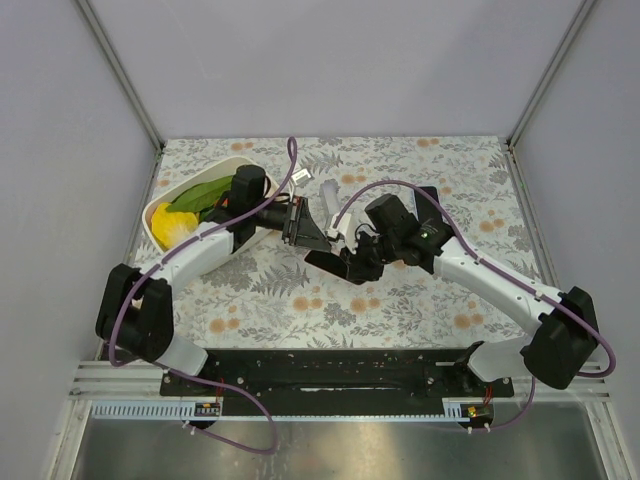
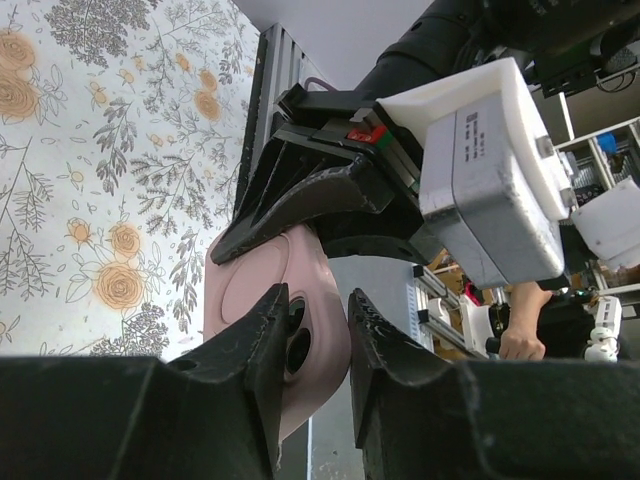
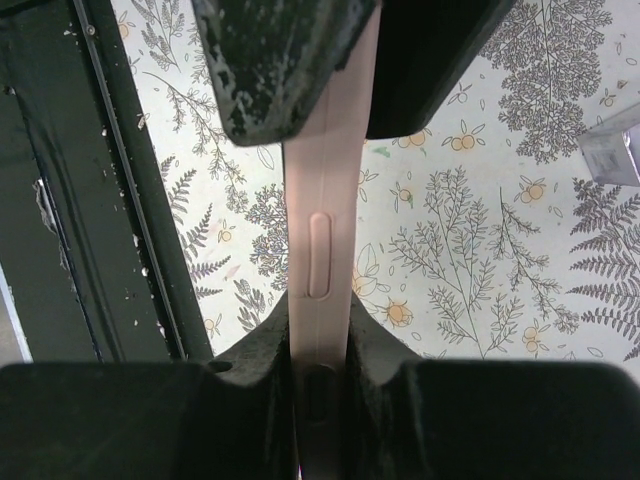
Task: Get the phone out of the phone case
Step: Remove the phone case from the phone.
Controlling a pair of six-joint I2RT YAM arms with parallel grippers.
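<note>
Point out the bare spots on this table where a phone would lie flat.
Free: the cloth strip just beyond the black base rail, and the back right corner. Crowded: the centre, where left tool and right tool flank the phone case, and back left by the white bowl.

flowery tablecloth [image 1: 400, 300] underneath everything, white tub [image 1: 228, 160] far left, something green and leafy [image 1: 205, 192] plus a yellow thing [image 1: 172, 224] inside it, little clear plastic bit [image 1: 325, 195] far middle, black base plate [image 1: 330, 368] along the near edge
</note>
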